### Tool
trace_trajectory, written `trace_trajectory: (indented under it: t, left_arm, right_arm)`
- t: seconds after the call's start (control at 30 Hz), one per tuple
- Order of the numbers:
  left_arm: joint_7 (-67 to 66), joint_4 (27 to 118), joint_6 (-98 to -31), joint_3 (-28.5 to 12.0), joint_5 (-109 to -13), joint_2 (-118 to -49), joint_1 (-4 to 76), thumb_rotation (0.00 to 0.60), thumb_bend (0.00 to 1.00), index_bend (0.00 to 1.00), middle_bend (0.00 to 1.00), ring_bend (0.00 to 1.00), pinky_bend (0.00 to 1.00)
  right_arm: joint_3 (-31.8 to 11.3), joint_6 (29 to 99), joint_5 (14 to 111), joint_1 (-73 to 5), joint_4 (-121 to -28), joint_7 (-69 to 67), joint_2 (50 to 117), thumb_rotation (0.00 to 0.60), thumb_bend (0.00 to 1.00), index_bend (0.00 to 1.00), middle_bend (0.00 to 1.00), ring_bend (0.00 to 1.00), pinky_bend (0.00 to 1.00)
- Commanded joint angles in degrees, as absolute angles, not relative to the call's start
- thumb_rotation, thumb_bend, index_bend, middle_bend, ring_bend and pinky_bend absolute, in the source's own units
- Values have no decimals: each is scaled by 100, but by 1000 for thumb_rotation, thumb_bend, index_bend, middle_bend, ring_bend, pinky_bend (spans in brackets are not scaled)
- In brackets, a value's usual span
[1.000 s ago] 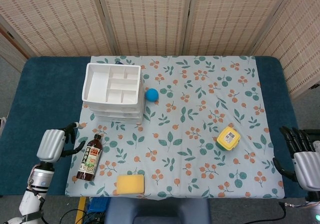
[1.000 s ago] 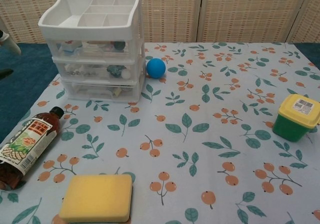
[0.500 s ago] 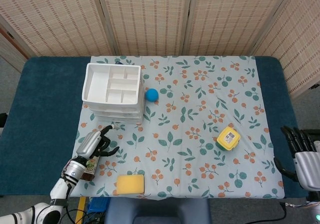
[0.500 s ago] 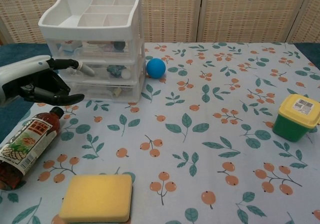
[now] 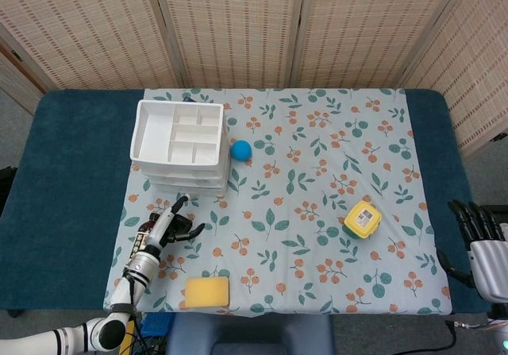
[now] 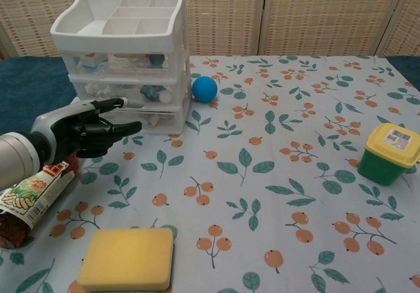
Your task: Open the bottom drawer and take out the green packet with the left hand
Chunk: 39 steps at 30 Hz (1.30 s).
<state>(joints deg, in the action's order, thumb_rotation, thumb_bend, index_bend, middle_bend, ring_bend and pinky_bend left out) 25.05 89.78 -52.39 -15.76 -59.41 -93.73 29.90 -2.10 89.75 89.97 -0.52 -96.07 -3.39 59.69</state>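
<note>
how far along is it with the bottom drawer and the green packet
Nothing is finished: the bottom drawer of the white drawer unit looks shut, and no green packet can be made out. In hand: the left hand is at the drawer front, fingers extended toward it, holding nothing. Contact cannot be confirmed. Left: pull the drawer open and take out the packet. The right hand is at the table's edge.
</note>
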Motion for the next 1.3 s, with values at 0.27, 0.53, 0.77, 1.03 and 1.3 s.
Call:
trace_trajectory:
  t: [0.27, 0.53, 0.77, 1.03, 1.3]
  left_arm:
    - [2917, 8688, -5213, -1911, -5480, -9766, 2933, 600, 269, 148, 957, 1000, 1000]
    - [3029, 8597, -5207, -2088, -5330, -9946, 2939, 600, 269, 143, 957, 1000, 1000]
    - [2993, 8522, -5164, -2236, -5065, -10064, 2973, 600, 269, 143, 957, 1000, 1000]
    - [3140, 8466, -5216, -2438, -4870, -10216, 2923, 600, 269, 143, 957, 1000, 1000]
    - [3520, 8421, -5097, -2625, -4849, -10355, 2871, 600, 269, 151, 957, 1000, 1000]
  right_arm:
    - [-220, 8972, 8984, -47, -9636, -312, 5960, 600, 362, 0, 64, 0, 0]
    - [-220, 8976, 8964, -30, -9622, -326, 5965, 600, 362, 0, 64, 0, 0]
    - [-217, 9015, 8943, 12, -9603, -339, 5966, 600, 362, 0, 64, 0, 0]
    - [-215, 9030, 8926, 40, -9598, -337, 5969, 600, 362, 0, 64, 0, 0]
    - [-221, 9052, 8909, 66, -9598, -336, 5970, 600, 362, 0, 65, 0, 0]
